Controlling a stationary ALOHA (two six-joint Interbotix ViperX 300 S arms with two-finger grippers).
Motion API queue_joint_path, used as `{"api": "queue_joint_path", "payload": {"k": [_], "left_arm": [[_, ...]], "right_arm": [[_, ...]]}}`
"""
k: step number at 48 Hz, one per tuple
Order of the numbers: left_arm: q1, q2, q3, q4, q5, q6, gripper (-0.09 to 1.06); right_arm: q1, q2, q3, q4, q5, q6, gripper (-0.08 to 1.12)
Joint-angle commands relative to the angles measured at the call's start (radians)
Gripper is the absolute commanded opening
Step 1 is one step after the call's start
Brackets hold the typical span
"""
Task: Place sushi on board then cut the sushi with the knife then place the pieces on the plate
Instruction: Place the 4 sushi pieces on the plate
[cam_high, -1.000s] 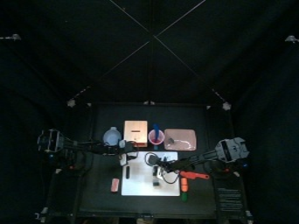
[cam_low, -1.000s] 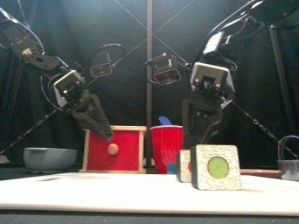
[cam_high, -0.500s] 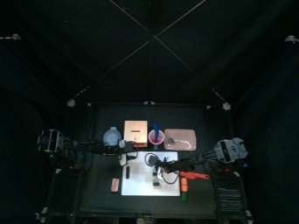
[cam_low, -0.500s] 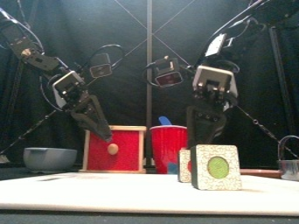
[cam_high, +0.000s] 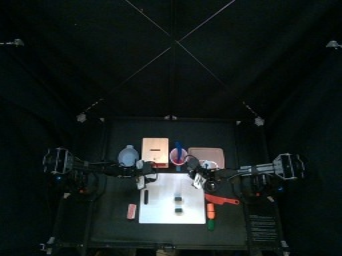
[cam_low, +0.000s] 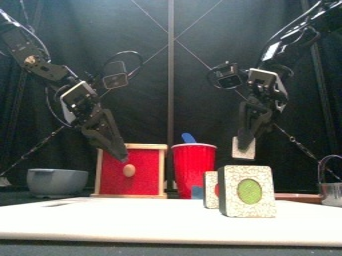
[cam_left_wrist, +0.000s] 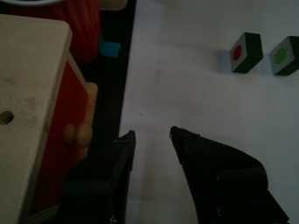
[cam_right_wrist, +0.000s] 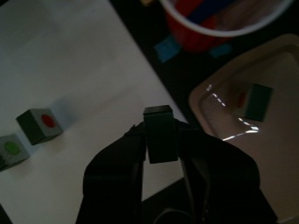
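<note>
Black curtains are closing in the small black table (cam_high: 107, 225), and the white board (cam_high: 167, 190) is lying at its middle. From above, the left gripper (cam_high: 144, 178) is hovering over the board's far left corner. The right gripper (cam_high: 201, 180) is hovering at the board's far right edge, just on the near side of the pink tray (cam_high: 214, 152). Two sushi pieces (cam_high: 178, 207) are standing on the board's near half. The wooden box (cam_high: 156, 153) and the red cup (cam_high: 179, 156) are sitting left of the tray.

From the front, the right gripper is hanging well above the table and pinching a sushi block (cam_low: 245, 147). The two sushi pieces are standing on the board below it, with a gap between them. The left gripper is hanging in front of the box.

At the left wrist, the jaws are standing spread over bare board beside the box, gripping nothing.

At the right wrist, the fingers (cam_right_wrist: 138, 149) are pressing on both sides of the dark block. Beyond them, another piece (cam_right_wrist: 254, 101) is lying on the tray.
</note>
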Motion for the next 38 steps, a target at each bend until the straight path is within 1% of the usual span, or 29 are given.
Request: {"api": "queue_joint_path", "payload": {"k": [1, 7, 13, 21, 26, 31, 38], "left_arm": [[0.002, -0.005, -0.014, -0.003, -0.006, 0.0, 0.77], [0.002, -0.005, -0.015, -0.003, -0.006, 0.0, 0.77], [0.002, -0.005, -0.015, -0.003, -0.006, 0.0, 0.77], [0.003, -0.005, -0.014, -0.003, -0.006, -0.003, 0.77], [0.003, -0.005, -0.014, -0.003, -0.006, -0.002, 0.77], [0.003, -0.005, -0.012, -0.003, -0.006, 0.0, 0.77], [0.003, -0.005, -0.011, -0.003, -0.006, 0.0, 0.77]], "right_arm": [[-0.075, -0.071, 0.025, 0.002, 0.015, 0.0, 0.58], [-0.176, -0.083, 0.066, 0.002, 0.037, -0.003, 0.58], [-0.255, -0.071, 0.094, 0.003, 0.002, -0.003, 0.58], [-0.285, -0.02, 0.104, -0.003, -0.071, -0.005, 0.59], [-0.295, 0.021, 0.106, -0.003, -0.083, -0.003, 0.6], [-0.301, 0.064, 0.109, 0.0, -0.089, -0.005, 0.64], [-0.302, 0.106, 0.1, 0.003, -0.098, -0.003, 0.75]]}}
